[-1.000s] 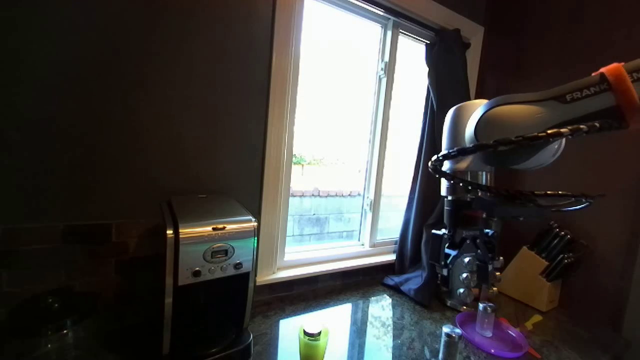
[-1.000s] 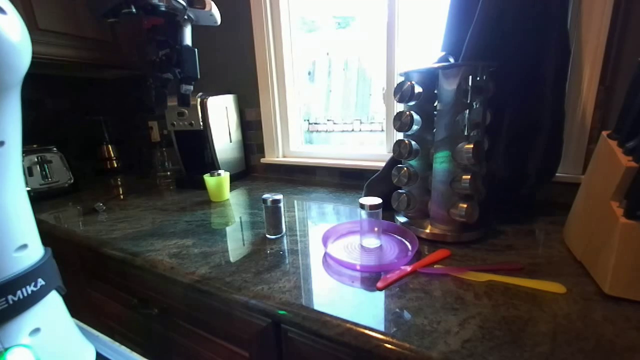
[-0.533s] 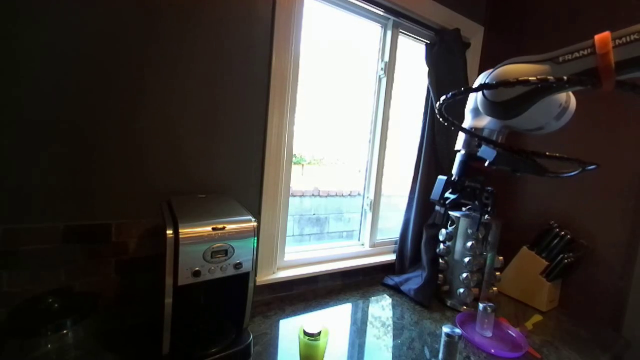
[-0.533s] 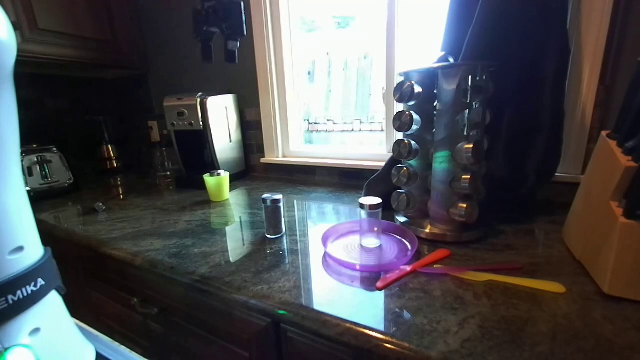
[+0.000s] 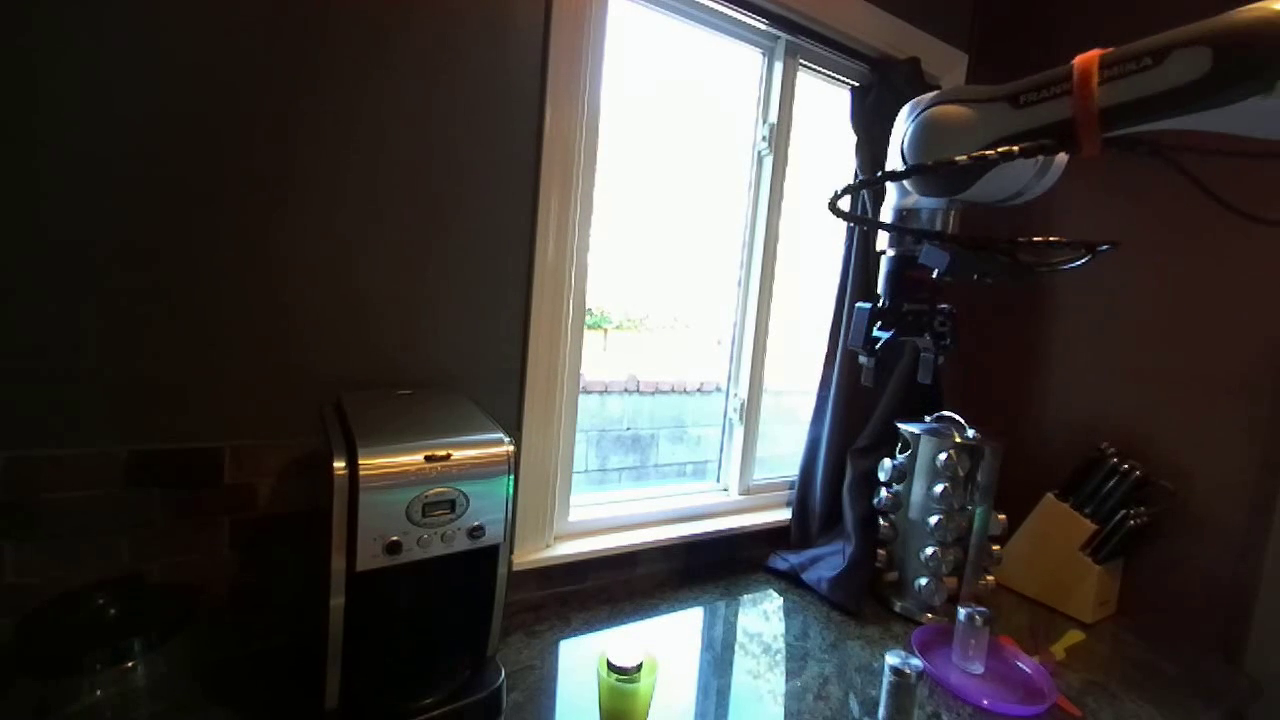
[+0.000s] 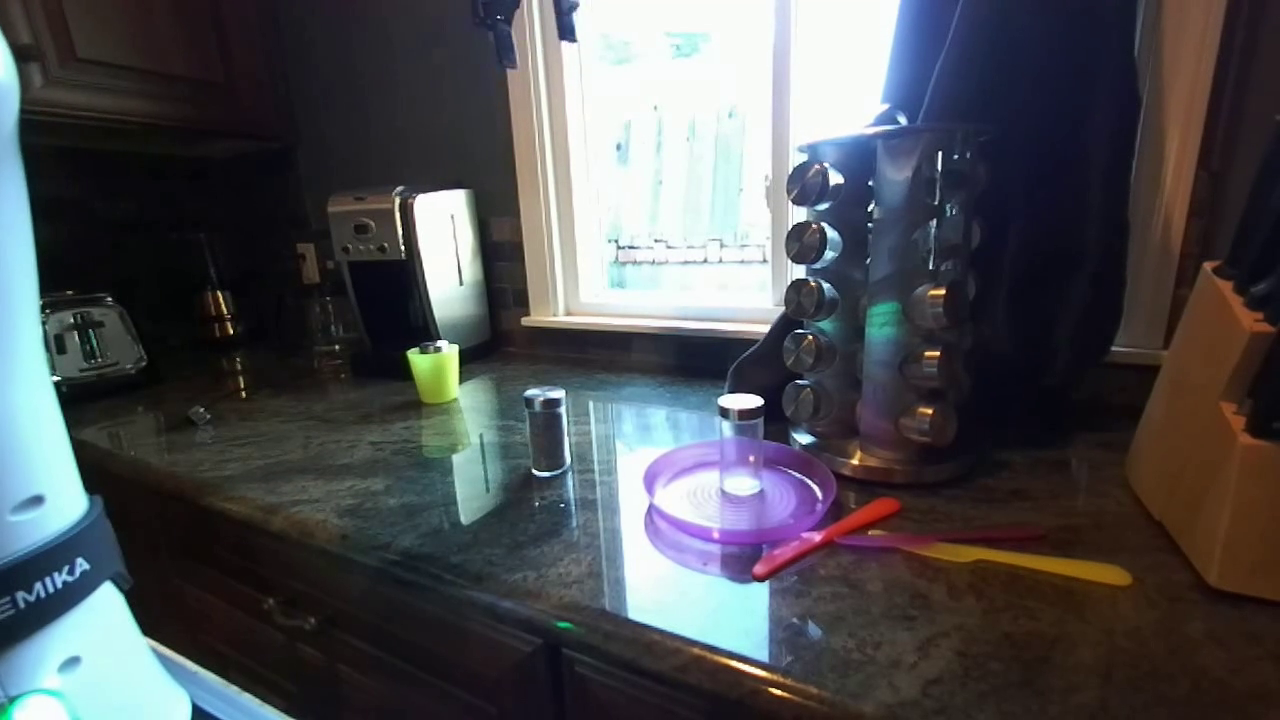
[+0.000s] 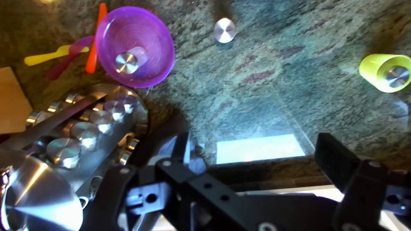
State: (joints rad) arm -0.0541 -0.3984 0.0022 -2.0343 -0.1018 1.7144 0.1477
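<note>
Wrist view: your black gripper (image 7: 253, 147) spreads wide, holding nothing.
Tall silver metal spice rack (image 6: 886, 300): probably heavy, stiff, slick.
Curved metal top handle (image 5: 952, 417): your likeliest hold.

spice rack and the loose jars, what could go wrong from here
The open claw shows above the spice rack in an exterior view and beside it in the wrist view, so a low swing might knock the rack. The clear jar stands upright in the purple dish; a bumped dish could topple it. In the lime cup, only a lid shows at the rim, so a grip might catch the cup.
</note>
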